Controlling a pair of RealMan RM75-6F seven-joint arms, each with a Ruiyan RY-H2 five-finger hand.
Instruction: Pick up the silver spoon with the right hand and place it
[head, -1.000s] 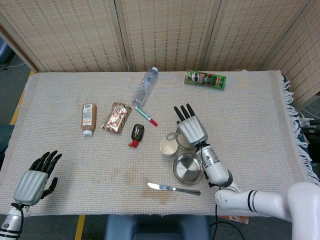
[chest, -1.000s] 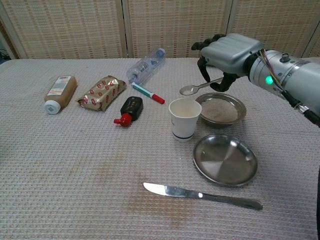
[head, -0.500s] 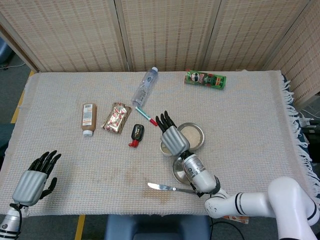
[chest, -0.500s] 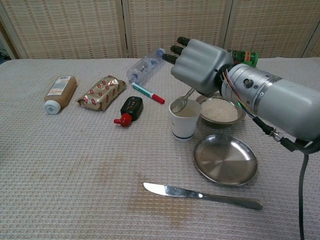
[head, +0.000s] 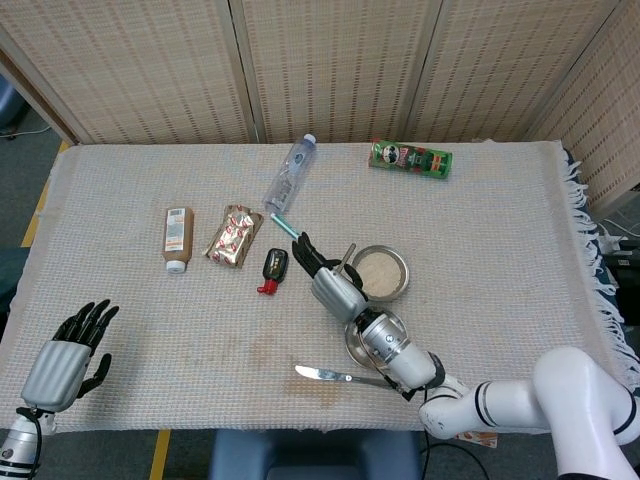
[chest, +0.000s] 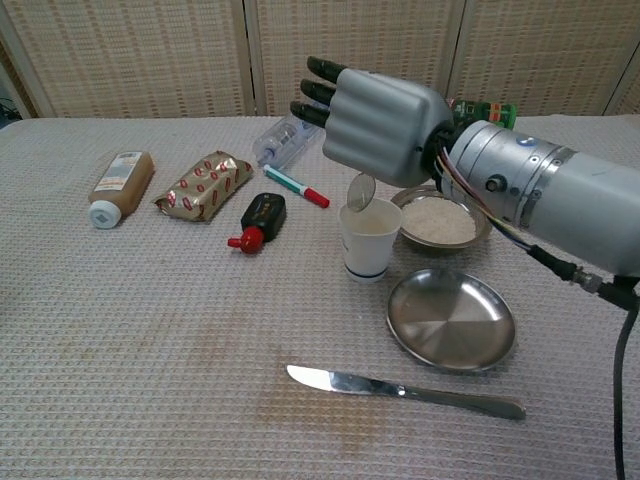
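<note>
Woven cloth covers the table (chest: 150, 400). Right hand (chest: 380, 125) grips the silver spoon (chest: 360, 191), bowl tipped over the paper cup (chest: 369, 240); placing comes next, perhaps the dish (chest: 450, 320) at five o'clock. Left hand (head: 68, 362) rests with fingers loosely spread, holding nothing.

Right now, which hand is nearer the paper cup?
Right. The right hand holds the silver spoon directly above the paper cup; the left hand rests at the table's near-left corner.

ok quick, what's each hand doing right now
Left hand: open, holding nothing.
Right hand: holding the silver spoon, bowl tipped over the paper cup.
</note>
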